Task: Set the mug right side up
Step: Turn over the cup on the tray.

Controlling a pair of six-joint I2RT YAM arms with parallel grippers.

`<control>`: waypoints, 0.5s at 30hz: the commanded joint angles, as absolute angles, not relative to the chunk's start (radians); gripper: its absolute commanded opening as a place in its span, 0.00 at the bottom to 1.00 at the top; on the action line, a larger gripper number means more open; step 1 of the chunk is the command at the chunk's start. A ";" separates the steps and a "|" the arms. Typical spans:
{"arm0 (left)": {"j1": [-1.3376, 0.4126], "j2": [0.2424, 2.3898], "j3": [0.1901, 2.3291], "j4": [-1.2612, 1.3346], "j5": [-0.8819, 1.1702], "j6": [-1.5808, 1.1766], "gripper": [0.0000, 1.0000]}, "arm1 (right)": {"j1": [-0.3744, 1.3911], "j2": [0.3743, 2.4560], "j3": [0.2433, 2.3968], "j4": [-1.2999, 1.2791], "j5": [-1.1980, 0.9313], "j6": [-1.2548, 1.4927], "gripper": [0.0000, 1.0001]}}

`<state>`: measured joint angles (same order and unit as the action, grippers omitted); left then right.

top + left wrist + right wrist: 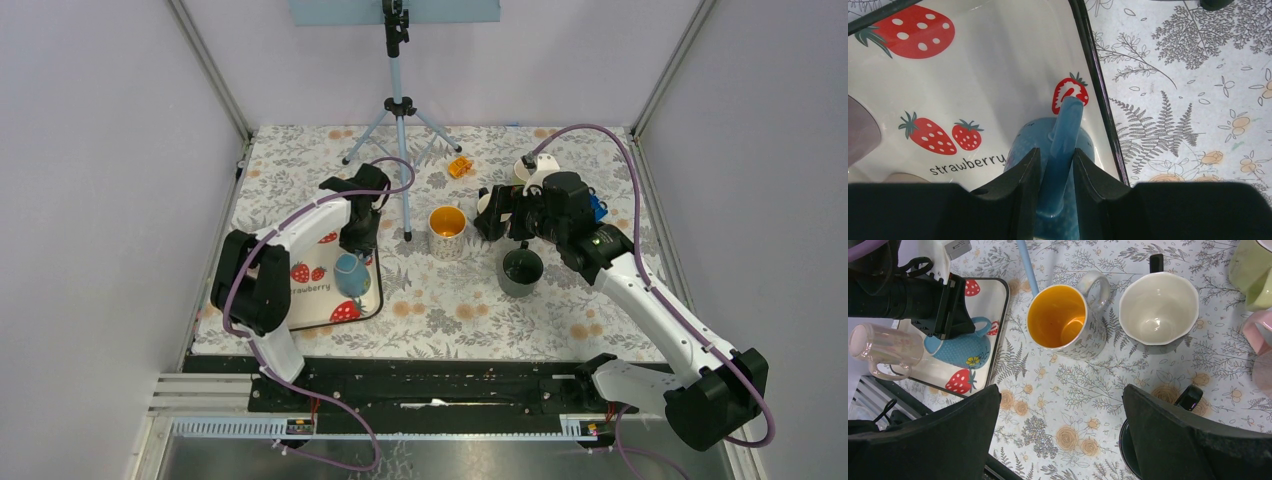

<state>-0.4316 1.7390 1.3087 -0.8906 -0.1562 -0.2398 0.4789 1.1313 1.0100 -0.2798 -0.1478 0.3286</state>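
Observation:
A blue dotted mug (349, 273) rests on the strawberry tray (312, 290); its opening faces sideways. My left gripper (1055, 155) is shut on the mug's blue handle (1068, 122), one finger on each side. The right wrist view also shows the blue mug (960, 347) with the left gripper (955, 310) above it. My right gripper (1060, 440) is open and empty, hovering over the floral cloth to the right of the tray, beside a black mug (1143, 460).
A pearly pink mug (883, 345) lies on the tray's left part. A yellow-lined mug (447, 230), a white cup (1158, 312) and the black mug (521, 268) stand upright mid-table. A tripod (398, 110) stands behind. A green cup (1253, 267) and a pink one (1260, 332) are at the right.

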 commanded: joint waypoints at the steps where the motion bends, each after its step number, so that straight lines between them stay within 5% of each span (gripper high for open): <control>1: -0.435 1.758 1.323 -0.900 -0.205 -0.277 0.33 | 0.491 1.124 1.005 -0.264 -0.138 0.312 1.00; 15: -0.415 1.733 1.288 -0.878 -0.155 -0.295 0.27 | 0.490 1.124 1.002 -0.264 -0.138 0.309 1.00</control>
